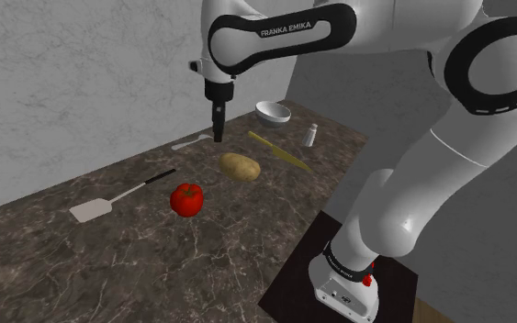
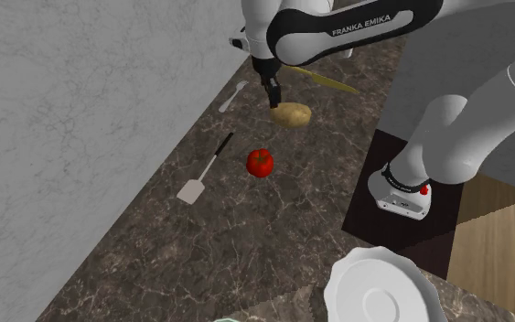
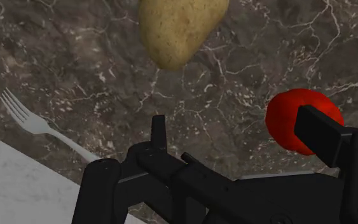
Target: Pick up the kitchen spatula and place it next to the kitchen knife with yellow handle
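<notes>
The spatula (image 1: 109, 201) lies flat on the dark marble counter, grey blade toward the shoulder view's left and black handle pointing past the tomato; I also see the spatula (image 2: 204, 171) near the wall. The yellow-handled knife (image 1: 279, 151) lies beyond the potato (image 1: 240, 166); the knife (image 2: 325, 81) is partly behind the arm. My gripper (image 1: 219, 134) hangs above the counter between the fork (image 1: 192, 142) and the potato, far from the spatula. In the wrist view the gripper (image 3: 238, 137) is open with nothing between its fingers, the potato (image 3: 180, 28) ahead of it.
A red tomato (image 1: 186, 198) sits between spatula and potato. A white bowl (image 1: 273, 113) and a salt shaker (image 1: 310, 135) stand past the knife. A grey wall runs along the counter's far side. A white plate (image 2: 388, 288) sits at the near end.
</notes>
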`<act>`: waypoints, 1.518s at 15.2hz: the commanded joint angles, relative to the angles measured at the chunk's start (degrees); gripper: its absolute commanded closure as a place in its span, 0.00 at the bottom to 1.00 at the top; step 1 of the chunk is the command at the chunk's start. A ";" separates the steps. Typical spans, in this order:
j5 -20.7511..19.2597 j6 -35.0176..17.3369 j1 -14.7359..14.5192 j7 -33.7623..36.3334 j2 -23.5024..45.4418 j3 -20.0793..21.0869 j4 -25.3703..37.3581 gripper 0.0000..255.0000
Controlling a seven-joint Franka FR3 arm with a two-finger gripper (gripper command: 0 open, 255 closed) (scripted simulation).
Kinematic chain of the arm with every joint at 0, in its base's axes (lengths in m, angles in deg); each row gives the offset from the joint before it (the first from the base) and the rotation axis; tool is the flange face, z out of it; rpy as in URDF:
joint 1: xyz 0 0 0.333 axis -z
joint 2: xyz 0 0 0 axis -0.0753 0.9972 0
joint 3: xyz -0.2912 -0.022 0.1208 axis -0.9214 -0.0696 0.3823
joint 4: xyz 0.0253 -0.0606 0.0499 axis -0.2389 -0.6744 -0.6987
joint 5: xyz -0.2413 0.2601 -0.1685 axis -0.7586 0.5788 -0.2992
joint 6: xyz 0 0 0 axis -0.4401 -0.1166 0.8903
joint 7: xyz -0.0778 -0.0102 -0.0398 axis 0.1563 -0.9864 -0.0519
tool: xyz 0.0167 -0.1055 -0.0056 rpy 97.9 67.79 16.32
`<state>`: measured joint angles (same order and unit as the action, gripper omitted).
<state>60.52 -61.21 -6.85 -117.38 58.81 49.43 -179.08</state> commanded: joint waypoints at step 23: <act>-5.25 -13.29 -9.25 -25.82 33.74 9.18 22.62 0.00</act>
<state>55.41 -73.64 -16.09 -143.09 92.18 58.62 -155.99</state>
